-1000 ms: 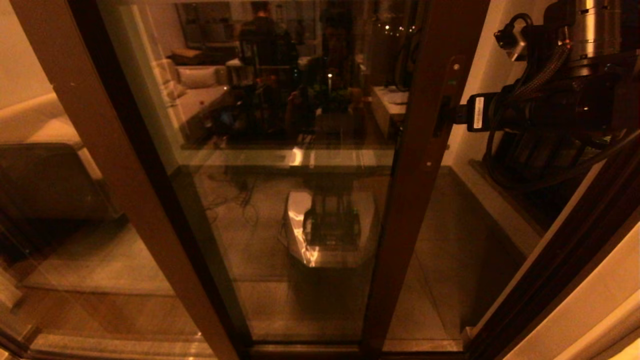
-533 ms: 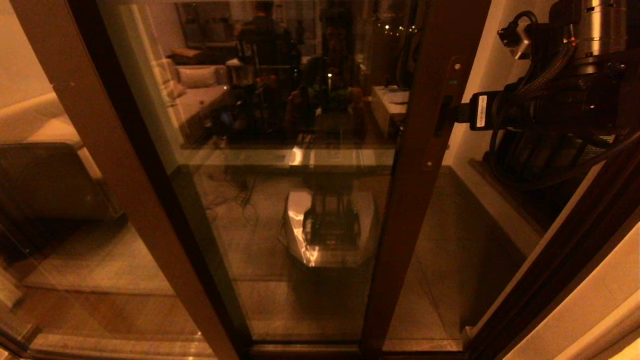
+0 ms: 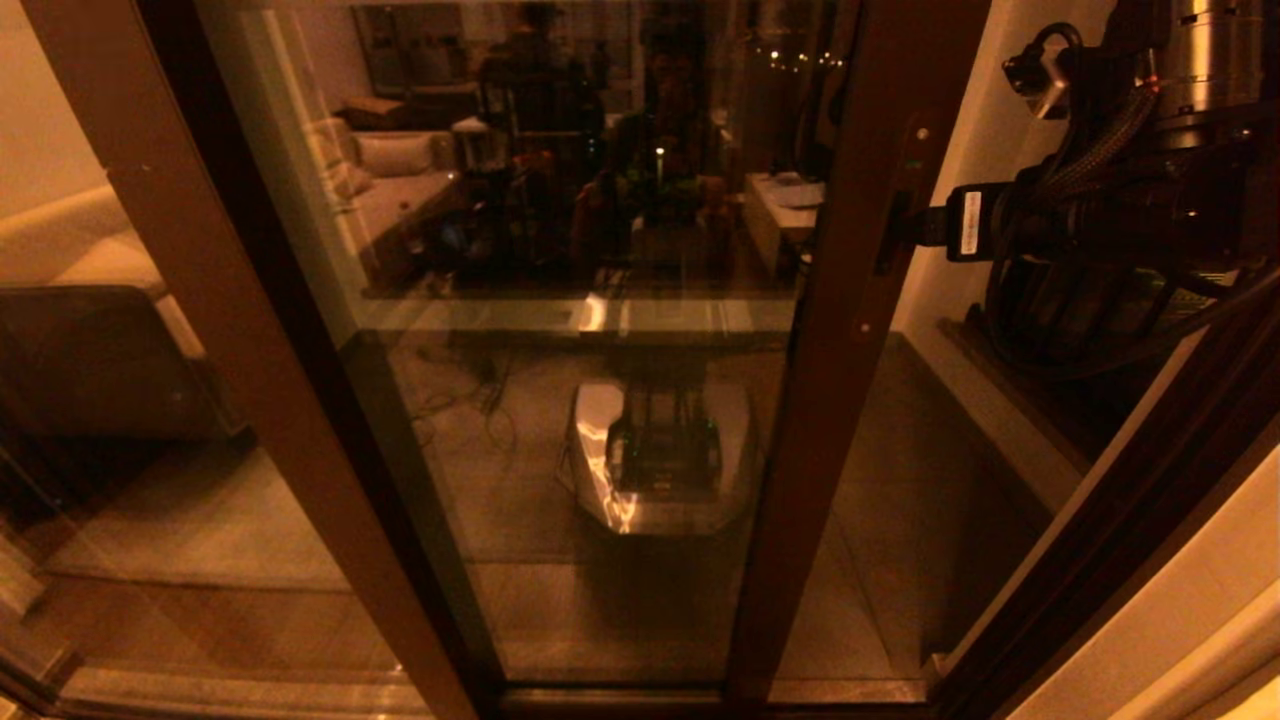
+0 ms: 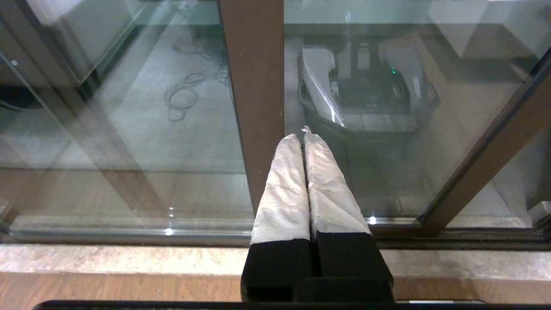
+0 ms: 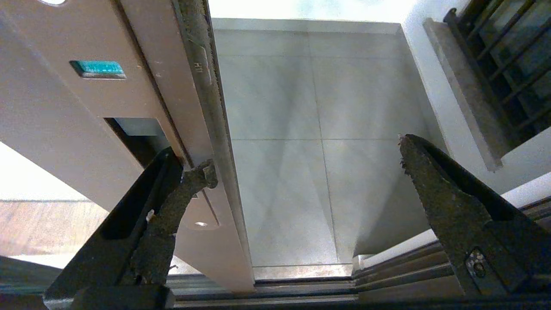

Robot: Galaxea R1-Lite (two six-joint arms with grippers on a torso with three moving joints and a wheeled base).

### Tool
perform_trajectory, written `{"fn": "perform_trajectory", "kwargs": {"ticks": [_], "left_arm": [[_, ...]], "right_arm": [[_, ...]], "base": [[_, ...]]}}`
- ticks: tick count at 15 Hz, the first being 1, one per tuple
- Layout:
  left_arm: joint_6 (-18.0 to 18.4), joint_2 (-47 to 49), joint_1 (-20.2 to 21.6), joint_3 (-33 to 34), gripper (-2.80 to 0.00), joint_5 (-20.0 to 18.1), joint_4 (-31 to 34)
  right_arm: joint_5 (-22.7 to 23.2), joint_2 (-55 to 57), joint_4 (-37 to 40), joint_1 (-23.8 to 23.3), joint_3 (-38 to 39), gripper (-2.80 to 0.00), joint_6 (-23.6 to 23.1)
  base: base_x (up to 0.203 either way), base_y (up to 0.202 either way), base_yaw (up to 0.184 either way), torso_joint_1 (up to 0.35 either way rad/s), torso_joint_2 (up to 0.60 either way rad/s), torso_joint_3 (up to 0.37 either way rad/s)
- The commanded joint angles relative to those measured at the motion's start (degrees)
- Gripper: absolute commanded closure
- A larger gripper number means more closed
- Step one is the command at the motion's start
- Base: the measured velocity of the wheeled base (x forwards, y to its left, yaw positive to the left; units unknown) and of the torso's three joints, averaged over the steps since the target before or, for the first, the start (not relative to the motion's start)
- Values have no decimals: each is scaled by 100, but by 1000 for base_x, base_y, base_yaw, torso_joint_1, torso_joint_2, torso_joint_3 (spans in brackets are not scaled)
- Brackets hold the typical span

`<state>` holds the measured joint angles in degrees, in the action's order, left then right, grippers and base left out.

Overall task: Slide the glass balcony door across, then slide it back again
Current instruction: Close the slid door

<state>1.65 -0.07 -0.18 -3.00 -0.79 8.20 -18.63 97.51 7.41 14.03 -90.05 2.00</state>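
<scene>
Glass balcony door (image 3: 600, 330) partly slid, gap at right. Right gripper (image 5: 301, 168) spread wide, one fingertip (image 5: 196, 176) hooked at handle slot (image 5: 137, 137). Left gripper (image 4: 304, 137) clenched, near left, holding nothing.

Glass balcony door (image 3: 600, 350): tall reflective pane, dark brown frame, upright, partly slid open; handle slot (image 5: 137, 137) in right-hand stile.

i see pale tiled balcony floor (image 5: 318, 142) beyond the sill track (image 5: 301, 284); the glass balcony door (image 3: 830, 330) stands in that track. indoors, a wooden floor (image 4: 107, 288) meets a stone threshold (image 4: 129, 258).
</scene>
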Motion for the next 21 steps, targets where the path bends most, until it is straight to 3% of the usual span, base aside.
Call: {"fn": "perform_trajectory", "kwargs": {"ticks": [1, 21], "left_arm": [[2, -2, 1, 1, 0, 0, 6], [2, -4, 1, 1, 0, 0, 6]], "right_arm": [[8, -4, 6, -41, 5, -280, -7], [180, -356, 6, -292, 356, -280, -86]], "base": [[0, 0, 0, 0, 0, 0], [0, 0, 0, 0, 0, 0]]}}
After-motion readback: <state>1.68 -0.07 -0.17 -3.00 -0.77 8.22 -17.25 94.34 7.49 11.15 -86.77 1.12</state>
